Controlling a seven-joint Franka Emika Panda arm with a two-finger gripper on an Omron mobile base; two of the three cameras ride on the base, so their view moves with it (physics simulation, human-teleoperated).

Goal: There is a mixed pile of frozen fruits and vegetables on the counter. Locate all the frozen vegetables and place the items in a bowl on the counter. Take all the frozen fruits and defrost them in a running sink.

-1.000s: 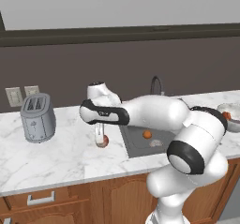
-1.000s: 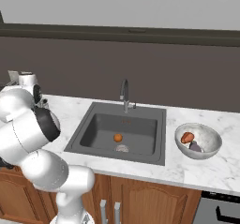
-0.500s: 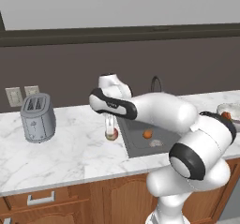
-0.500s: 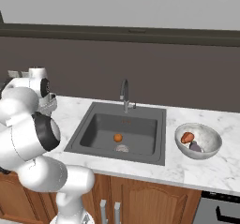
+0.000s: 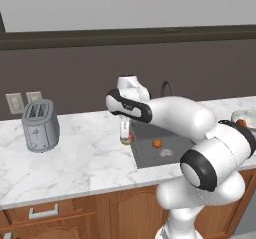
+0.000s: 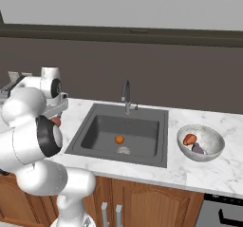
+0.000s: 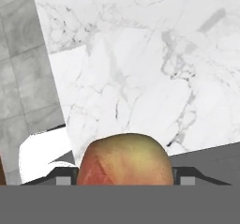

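My gripper point(image 5: 125, 134) is shut on a round reddish-pink and yellow fruit point(image 5: 128, 139), held just above the white marble counter point(image 5: 80, 158) at the left rim of the dark sink point(image 5: 150, 133). The same fruit point(image 7: 124, 160) sits close up between the fingers in the hand view, and as a red patch point(image 6: 56, 121) beside the arm in the right base view. A small round orange fruit point(image 6: 119, 139) lies on the sink floor. The pale bowl point(image 6: 214, 139) right of the sink holds an orange-red root point(image 6: 189, 139) and a dark purple eggplant point(image 6: 197, 148).
A silver toaster point(image 5: 40, 125) stands on the counter at the left, under two wall outlets. The curved faucet point(image 6: 126, 95) rises behind the sink. Brown cabinet fronts run under the counter edge.
The arm has swung right along the counter with the reddish fruit in its grip, rising slightly, and now reaches the sink's left rim. The orange fruit and the bowl's contents have not moved.
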